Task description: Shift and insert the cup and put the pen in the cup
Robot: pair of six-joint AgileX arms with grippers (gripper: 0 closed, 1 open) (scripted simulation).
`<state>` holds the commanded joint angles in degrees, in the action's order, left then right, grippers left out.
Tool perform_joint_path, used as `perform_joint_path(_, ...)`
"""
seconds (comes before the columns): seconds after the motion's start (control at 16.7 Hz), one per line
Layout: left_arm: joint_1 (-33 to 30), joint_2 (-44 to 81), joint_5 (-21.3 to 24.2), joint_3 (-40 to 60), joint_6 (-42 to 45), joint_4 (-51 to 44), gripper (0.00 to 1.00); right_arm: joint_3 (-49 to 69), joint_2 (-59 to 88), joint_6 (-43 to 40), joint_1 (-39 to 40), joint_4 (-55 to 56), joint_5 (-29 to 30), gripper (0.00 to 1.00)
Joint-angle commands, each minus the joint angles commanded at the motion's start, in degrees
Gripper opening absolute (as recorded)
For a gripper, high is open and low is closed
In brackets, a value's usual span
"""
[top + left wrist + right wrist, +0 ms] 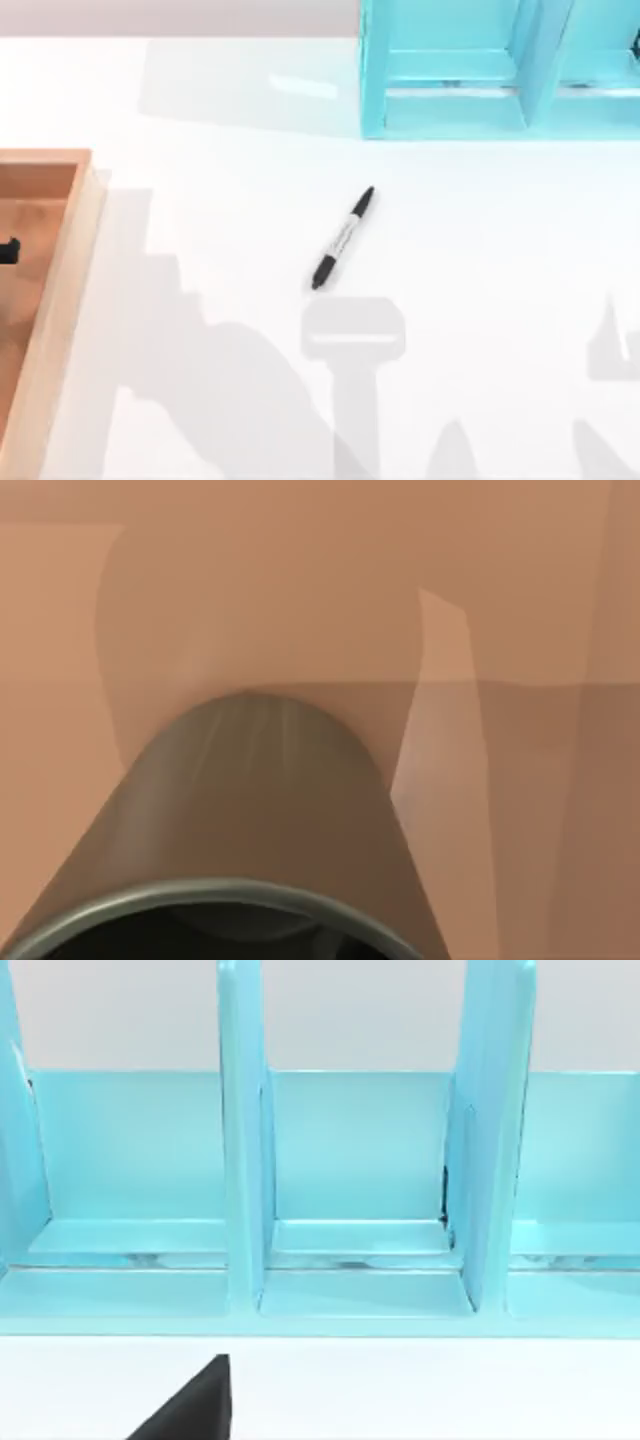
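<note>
Your left pincer sits over the wooden tray [75, 215] at nine o'clock, close behind the cup [250, 820]; I cannot tell its grip, so the cup could tip against the wall. The pen [343, 238] lies mid-desk.

Slim marker pen [343, 238], black cap and black end, white-grey middle barrel with small dark print: lies flat on the white table, diagonal, one black end toward the light-blue divided rack [450, 110], the other away from it. Near the rack's open front, apart from it, nothing touching it.

Small olive-green cylindrical cup [250, 820], plain wall, grey rim, dark inside: seen close in the left wrist view against a brown wooden surface.
</note>
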<state>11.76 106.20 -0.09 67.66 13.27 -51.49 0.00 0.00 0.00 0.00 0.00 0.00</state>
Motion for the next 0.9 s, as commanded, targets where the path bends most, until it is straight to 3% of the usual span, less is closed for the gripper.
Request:
perform_joint_path(0.24,0.0,0.0,0.0,0.0,0.0,0.0,0.02,0.0,0.0,0.0,0.0,0.0,0.0,1.00)
perform_joint_path(0.9,-0.1,-0.1,-0.1,0.7,-0.5,-0.2,0.00,0.0,0.0,0.0,0.0,0.0,0.0,1.00)
